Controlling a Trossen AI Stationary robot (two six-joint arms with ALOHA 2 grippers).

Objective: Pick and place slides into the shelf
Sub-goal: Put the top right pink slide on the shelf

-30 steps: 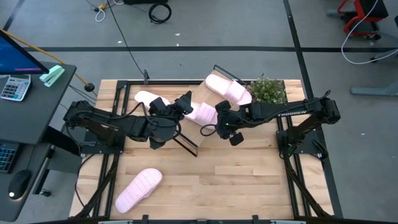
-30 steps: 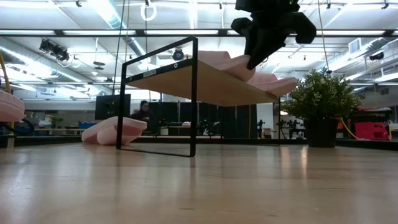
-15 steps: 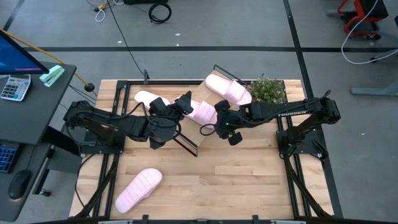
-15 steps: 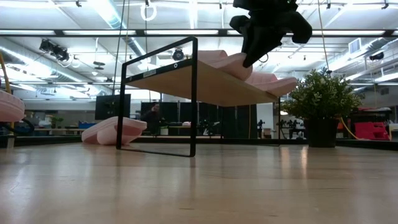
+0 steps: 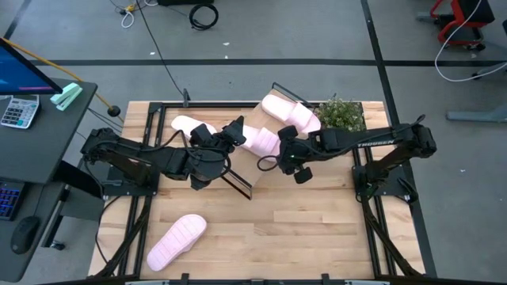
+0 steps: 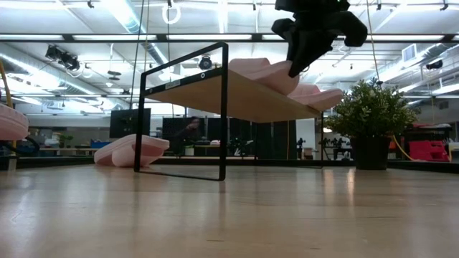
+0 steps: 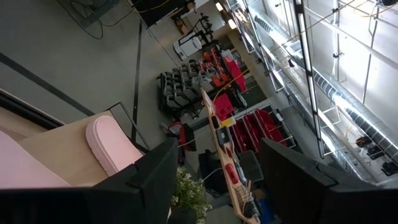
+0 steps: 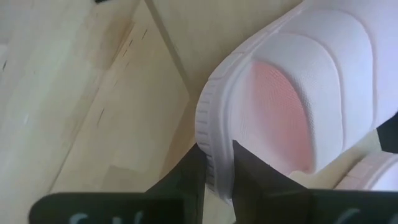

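Over the small light-wood shelf on its thin black wire frame, the right gripper is clamped on the sole rim of a pale pink foam slide lying on the board top. That slide's long axis runs toward the left gripper, whose fingers stand apart, holding nothing.

potted plant at table's far edge | calculator on side desk
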